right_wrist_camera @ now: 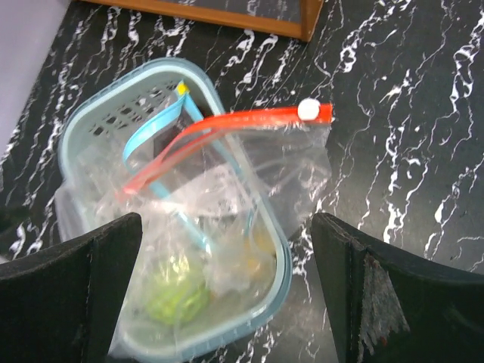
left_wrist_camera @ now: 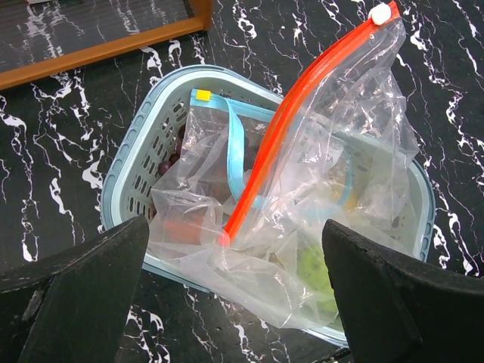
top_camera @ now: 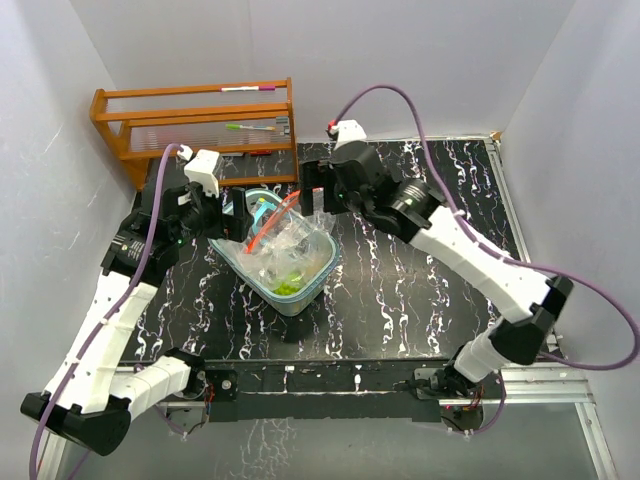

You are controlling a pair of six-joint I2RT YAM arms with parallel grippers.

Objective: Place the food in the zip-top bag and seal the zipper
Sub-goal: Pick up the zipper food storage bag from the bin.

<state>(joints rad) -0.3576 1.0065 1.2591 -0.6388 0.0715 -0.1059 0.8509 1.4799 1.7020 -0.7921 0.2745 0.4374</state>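
Top external — one red-zipped bag [top_camera: 289, 236], one blue-zipped bag [top_camera: 264, 209] — one teal basket [top_camera: 297, 303].

Basket [top_camera: 325, 265] stands on the bench [top_camera: 400, 290], left of centre; rack [top_camera: 190, 122] behind it at the far left corner. Zip-top bag [top_camera: 290, 235] lies in and over the basket, food [top_camera: 287, 286] low at its near end among the folds.

Your left arm [top_camera: 110, 310] climbs from its base at 7 o'clock up to roughly 10 o'clock, while your right arm [top_camera: 480, 260] elbows out at 4 o'clock and reaches back toward 12. The left gripper [top_camera: 228, 215] and right gripper [top_camera: 312, 192] face each other, jaws spread wide, gripping nothing.
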